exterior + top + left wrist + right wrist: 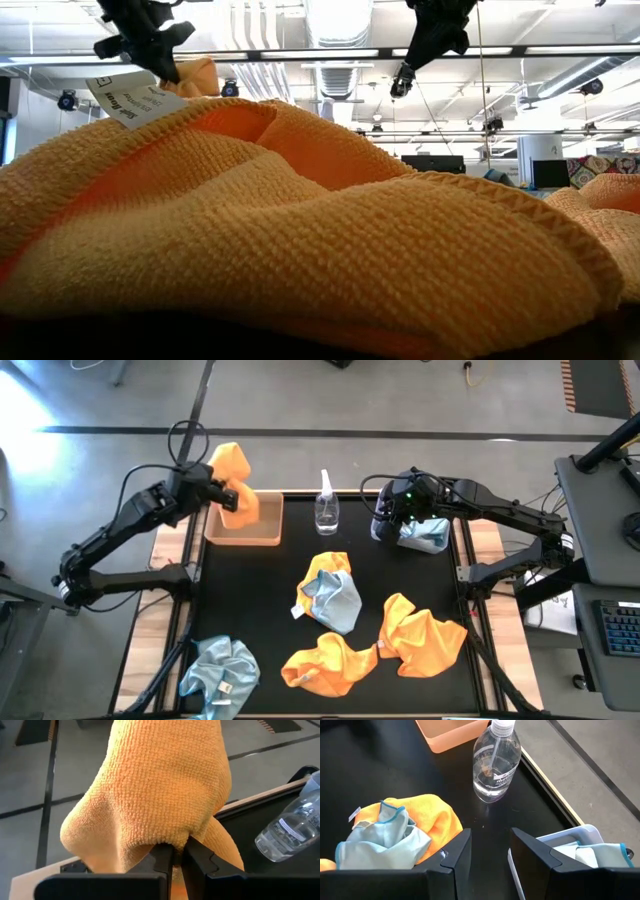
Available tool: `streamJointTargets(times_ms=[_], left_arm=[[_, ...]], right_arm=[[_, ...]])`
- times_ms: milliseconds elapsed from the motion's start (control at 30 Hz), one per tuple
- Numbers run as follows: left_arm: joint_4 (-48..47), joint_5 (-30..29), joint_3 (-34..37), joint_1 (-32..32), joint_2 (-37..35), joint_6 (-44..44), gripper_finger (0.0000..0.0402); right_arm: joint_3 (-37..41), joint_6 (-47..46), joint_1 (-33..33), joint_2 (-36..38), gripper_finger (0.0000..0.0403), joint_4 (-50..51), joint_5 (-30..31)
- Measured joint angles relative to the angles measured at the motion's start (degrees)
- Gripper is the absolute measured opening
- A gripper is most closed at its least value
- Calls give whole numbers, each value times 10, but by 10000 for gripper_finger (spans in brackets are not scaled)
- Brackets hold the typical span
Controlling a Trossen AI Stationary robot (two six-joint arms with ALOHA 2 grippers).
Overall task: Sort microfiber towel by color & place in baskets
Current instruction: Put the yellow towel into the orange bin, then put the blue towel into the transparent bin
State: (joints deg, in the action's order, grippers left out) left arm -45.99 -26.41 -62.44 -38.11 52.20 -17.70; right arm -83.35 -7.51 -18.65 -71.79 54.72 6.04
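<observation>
Left hand is pressed together on an orange towel and holds it in the air, right over the tan basket at the far left corner of the bench. In the left wrist view the two dark fingers pinch a fold of the cloth, and the rest of it hangs down as a loose lump. So the thing to be placed lies straight under the hand, and the basket lies straight under the cloth; I judge that the next move needs only a lowering and a release, with no travel to the side.

Right hand is spread and holds nothing. It hangs beside the grey-blue basket at the far right, where one pale blue towel already lies inside. The clear spray bottle stands between the two baskets.

On the bench more cloths wait: a blue and orange pair bunched together in the middle, two orange ones near the front edge, and a blue one at the front left. The middle pair is nearer to the right arm, and the front left blue one is nearer to the left arm, though its basket is on the other side.
</observation>
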Motion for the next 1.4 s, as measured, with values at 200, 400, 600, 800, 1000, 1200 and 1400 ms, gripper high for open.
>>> streamJointTargets(times_ms=[200,400,600,800,1000,1200,1400], left_arm=[[0,0,1,-1,2,-15,34],[-27,4,1,-2,2,-28,74],[-81,20,1,-2,2,-32,115],[-85,48,1,-2,2,-48,132],[-84,299,-1,7,2,-63,124],[-38,415,-7,58,2,-71,112],[58,437,-17,139,3,-97,107]], right_arm=[[0,0,0,0,130,0,0],[0,0,0,0,130,0,0],[0,0,0,0,130,0,0],[0,0,0,0,130,0,0],[0,0,0,0,130,0,0],[0,0,0,0,130,0,0],[0,-8,0,0,130,3,0]])
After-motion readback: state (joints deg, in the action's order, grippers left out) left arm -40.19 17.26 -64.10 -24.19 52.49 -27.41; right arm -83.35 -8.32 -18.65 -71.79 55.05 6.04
